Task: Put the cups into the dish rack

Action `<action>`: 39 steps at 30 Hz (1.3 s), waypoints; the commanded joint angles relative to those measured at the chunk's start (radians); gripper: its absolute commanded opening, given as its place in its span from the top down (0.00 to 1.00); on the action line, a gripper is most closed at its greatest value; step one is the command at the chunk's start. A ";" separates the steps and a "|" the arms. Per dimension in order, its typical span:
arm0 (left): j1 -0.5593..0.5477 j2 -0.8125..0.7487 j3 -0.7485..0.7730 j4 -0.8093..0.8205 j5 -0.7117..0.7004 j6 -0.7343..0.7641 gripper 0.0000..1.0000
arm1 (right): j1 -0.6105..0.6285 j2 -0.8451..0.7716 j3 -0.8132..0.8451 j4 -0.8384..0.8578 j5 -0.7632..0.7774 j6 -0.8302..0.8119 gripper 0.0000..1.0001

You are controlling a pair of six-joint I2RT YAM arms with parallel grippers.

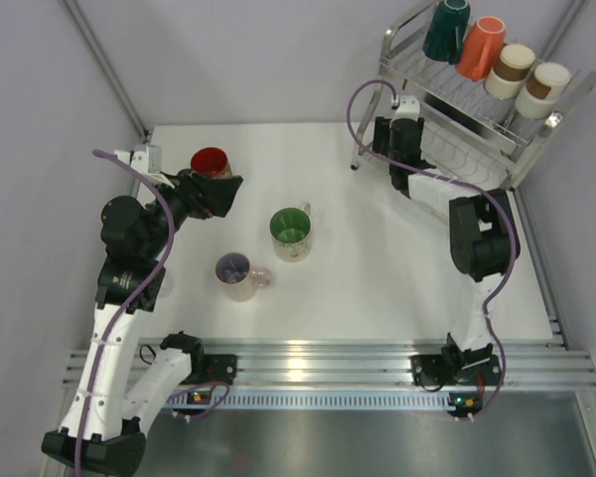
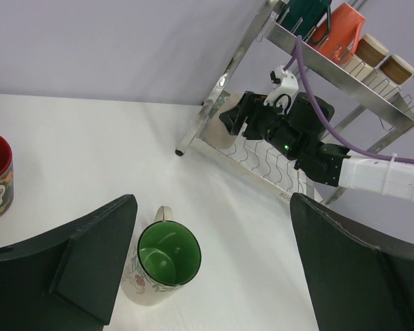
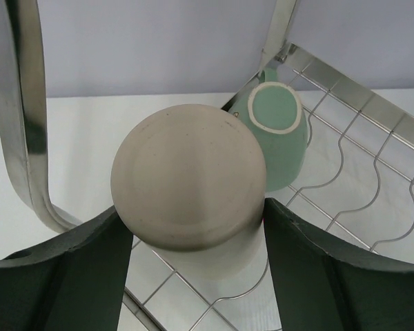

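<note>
The dish rack [image 1: 389,40] stands at the back right. Its upper tier holds a dark teal cup [image 1: 447,30], an orange cup [image 1: 482,47] and two white-and-brown cups [image 1: 512,70]. On the lower wire shelf [image 3: 372,172] a beige cup [image 3: 186,176] stands upside down, with my right gripper [image 3: 193,207] shut on its sides. A mint cup [image 3: 279,131] sits inverted just behind it. My left gripper [image 2: 212,227] hangs open above the table, and the green-lined mug [image 2: 167,256] stands upright close to its left finger. The red cup [image 1: 210,161] is beside the left wrist.
A pinkish cup [image 1: 236,273] stands upright on the white table, near-left of the green-lined mug [image 1: 290,232]. The rack's chrome leg [image 3: 21,103] rises close to my right gripper's left finger. Grey walls close in the table at the back and sides.
</note>
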 commanded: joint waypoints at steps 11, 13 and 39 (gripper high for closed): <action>0.001 -0.014 0.045 0.007 0.006 0.000 0.02 | -0.048 0.030 0.045 0.128 0.043 -0.012 1.00; 0.001 -0.010 0.045 0.009 0.009 -0.002 0.02 | -0.048 0.031 0.045 0.134 0.043 -0.019 1.00; 0.001 0.011 0.076 0.009 0.035 0.004 0.04 | -0.051 0.016 0.065 0.017 -0.016 0.087 0.34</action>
